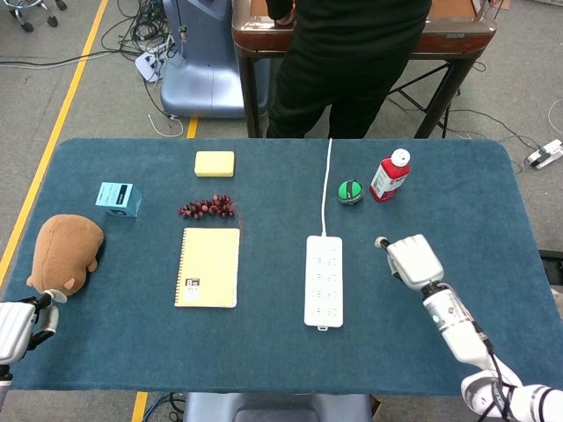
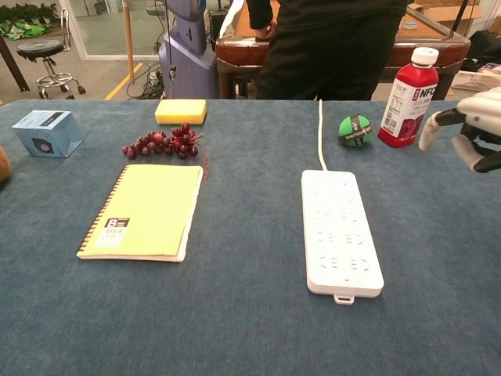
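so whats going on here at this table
Neither hand holds anything right now. The right hand hovers over the blue table with its fingers apart, closest to the power strip, not touching it. The left hand sits at the near left edge, just below the brown plush toy. A white power strip, yellow notebook, grapes, yellow sponge and small blue box lie untouched.

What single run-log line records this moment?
right hand: open, near power strip | left hand: open, beside plush toy | power strip: untouched
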You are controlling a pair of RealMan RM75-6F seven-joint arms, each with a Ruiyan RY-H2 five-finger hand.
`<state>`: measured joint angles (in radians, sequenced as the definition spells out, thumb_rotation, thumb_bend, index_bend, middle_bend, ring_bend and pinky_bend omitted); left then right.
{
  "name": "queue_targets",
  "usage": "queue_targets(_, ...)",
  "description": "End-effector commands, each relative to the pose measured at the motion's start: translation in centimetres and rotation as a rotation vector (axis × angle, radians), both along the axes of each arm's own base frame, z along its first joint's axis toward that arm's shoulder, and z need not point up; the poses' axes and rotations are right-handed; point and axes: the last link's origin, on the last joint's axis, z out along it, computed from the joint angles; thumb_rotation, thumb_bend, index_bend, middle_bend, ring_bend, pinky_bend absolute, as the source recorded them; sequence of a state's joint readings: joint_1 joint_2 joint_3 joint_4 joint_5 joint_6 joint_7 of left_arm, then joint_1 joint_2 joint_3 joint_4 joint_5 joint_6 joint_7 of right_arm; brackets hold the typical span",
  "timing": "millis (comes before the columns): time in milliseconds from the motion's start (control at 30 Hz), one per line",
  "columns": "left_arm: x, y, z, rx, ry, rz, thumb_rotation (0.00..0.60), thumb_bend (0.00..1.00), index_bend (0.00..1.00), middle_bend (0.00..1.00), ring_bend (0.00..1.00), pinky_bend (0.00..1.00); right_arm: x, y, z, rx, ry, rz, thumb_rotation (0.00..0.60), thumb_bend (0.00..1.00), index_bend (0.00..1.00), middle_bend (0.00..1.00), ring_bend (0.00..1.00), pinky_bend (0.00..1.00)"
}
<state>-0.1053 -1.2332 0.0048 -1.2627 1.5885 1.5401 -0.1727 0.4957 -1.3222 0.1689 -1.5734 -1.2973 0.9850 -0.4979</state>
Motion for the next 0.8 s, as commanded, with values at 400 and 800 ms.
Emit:
queue_targets(400, -0.1, -0.1, 0.4, 0.016, -0.002, 0.007, 0.600, 0.61, 0.55, 0.78, 0.69, 0.91, 4.0, -2.7, -5.5, 0.105, 0.064, 0.021, 0.600, 0.81, 0.31, 0.92, 1.00, 1.00)
queue_targets(800, -0.3, -0.1, 0.6, 0.021, -0.005, 0.011, 0.600, 0.61, 0.55, 0.78, 0.69, 0.91, 5.1, -3.3, -7.6, 0.137, 0.088, 0.015, 0.600, 0.83, 0.31, 0.93, 1.00, 1.00)
